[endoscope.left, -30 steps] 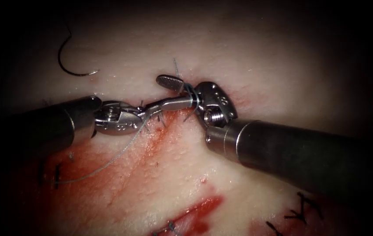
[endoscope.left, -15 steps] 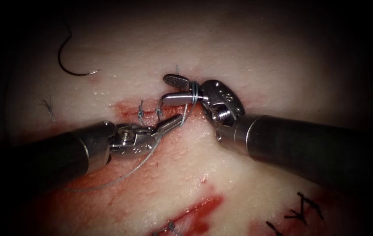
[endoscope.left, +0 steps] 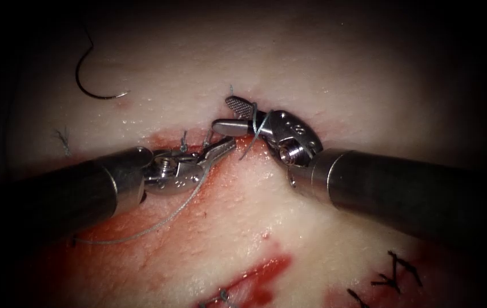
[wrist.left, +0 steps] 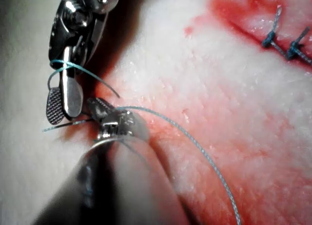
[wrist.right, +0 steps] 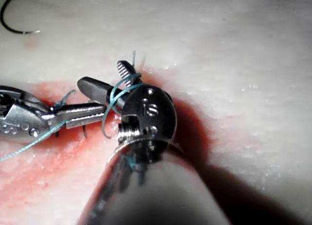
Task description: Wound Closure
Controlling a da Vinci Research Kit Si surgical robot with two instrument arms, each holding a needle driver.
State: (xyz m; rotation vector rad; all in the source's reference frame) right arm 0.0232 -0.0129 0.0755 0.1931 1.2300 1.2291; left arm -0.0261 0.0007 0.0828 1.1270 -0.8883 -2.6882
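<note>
left end effector [endoscope.left: 223,149] clamped on thread [endoscope.left: 157,222] | right end effector [endoscope.left: 233,116] gaping, thread looped round it, holding nothing | needle [endoscope.left: 92,85] loose on tissue [endoscope.left: 323,74], left of cut | I reckon thread's thin, slippery, grab near the end

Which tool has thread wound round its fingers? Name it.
The right tool: its open fingers hold nothing, thread looped round them. The left tool grips thread. The needle lies free on the tissue.

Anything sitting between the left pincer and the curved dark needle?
Nothing visible: bare pale tissue between them. The curved dark needle lies free on it, above-left of the cut, not in the tissue. Left pincer is shut on the thin blue-grey thread; right pincer is open, thread looped round it, holding nothing.
</note>
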